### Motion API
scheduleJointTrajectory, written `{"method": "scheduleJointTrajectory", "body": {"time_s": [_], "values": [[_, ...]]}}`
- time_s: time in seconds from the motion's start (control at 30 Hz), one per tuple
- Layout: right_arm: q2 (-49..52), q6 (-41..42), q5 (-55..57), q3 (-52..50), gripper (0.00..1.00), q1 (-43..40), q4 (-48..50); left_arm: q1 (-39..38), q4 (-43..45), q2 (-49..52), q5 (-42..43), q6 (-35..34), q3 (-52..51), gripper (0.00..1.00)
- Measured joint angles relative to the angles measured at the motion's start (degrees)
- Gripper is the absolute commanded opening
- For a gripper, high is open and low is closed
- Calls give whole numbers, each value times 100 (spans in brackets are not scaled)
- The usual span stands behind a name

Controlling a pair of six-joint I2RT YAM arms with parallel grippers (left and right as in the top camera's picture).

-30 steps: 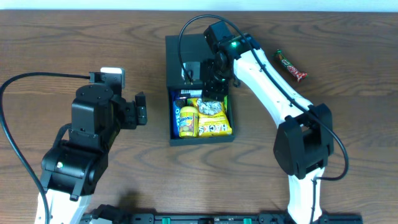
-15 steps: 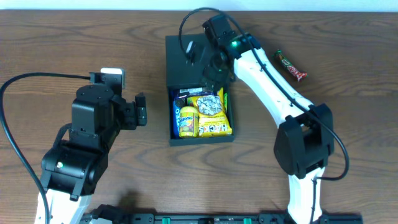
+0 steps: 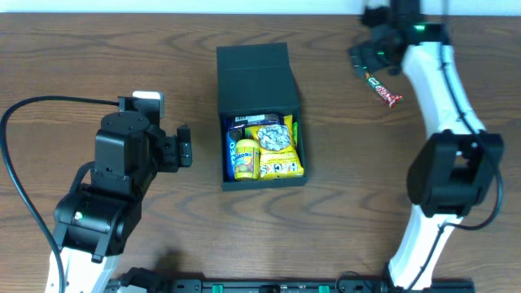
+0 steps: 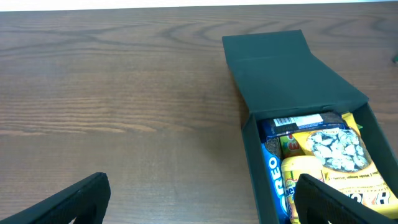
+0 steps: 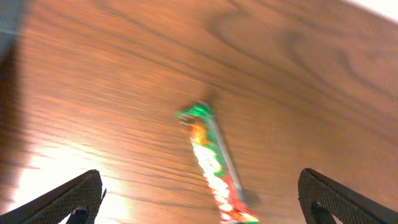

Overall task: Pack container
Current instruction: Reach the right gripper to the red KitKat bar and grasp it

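Note:
The black container (image 3: 261, 181) sits mid-table with its flat lid (image 3: 253, 77) hinged open toward the back. It holds several snack packets: a blue Oreo pack, a yellow pouch and a yellow packet (image 3: 277, 146). It also shows in the left wrist view (image 4: 292, 81). A red and green candy bar (image 3: 381, 88) lies on the table at the back right and shows in the right wrist view (image 5: 214, 165). My right gripper (image 3: 365, 59) is open and empty well above the bar (image 5: 199, 199). My left gripper (image 3: 186, 143) is open and empty, left of the container (image 4: 199, 199).
Bare wooden tabletop (image 3: 122, 49) surrounds the container. A black cable (image 3: 16, 146) loops around my left arm at the left edge.
My right gripper has left the container, swinging from above the packets to the back right over the candy bar. The yellow packet stays in the container. The left arm has not moved.

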Motion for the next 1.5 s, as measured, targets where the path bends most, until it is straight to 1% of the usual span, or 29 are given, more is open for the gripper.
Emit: {"method": "scheduleJointTrajectory", "body": {"time_s": [0.07, 0.2, 0.27, 0.37, 0.4, 0.5, 0.57, 0.67, 0.73, 0.77, 0.97, 1.07, 1.37, 1.5], "values": [[116, -46, -129, 2, 99, -227, -2, 0, 0, 0, 0, -2, 0, 95], [439, -289, -302, 2, 97, -348, 39, 0, 4, 0, 0, 0, 0, 95], [612, -385, -337, 2, 87, -350, 48, 0, 4, 0, 0, -2, 0, 95], [931, -468, -363, 4, 77, -352, 59, 0, 7, 0, -2, -2, 0, 95], [1038, -472, -367, 4, 75, -352, 63, 0, 7, 0, 0, 0, 0, 95], [1250, -485, -328, 4, 73, -363, 79, 0, 7, 0, 0, -2, 0, 95], [1344, -490, -271, 4, 69, -376, 83, 0, 7, 0, 0, 0, 0, 95], [1368, -535, -219, 4, 56, -413, 90, 0, 4, 0, 0, 0, 0, 95], [1377, -507, -181, 4, 49, -428, 83, 0, 7, 0, 0, -2, 0, 96], [1384, -529, -181, 4, 49, -442, 74, 0, 7, 0, 0, -2, 0, 95], [1399, -546, -184, 7, 35, -481, 35, 0, 7, 0, 0, -2, 0, 95], [1399, -522, -179, 7, 31, -481, 20, 0, 4, 0, 0, -2, 0, 95], [1399, -136, -177, 31, 15, -483, -111, 0, 4, 0, -2, -2, 0, 95], [1399, 190, -188, 61, 13, -483, -269, 0, 7, 0, -2, 0, 0, 95]]}}
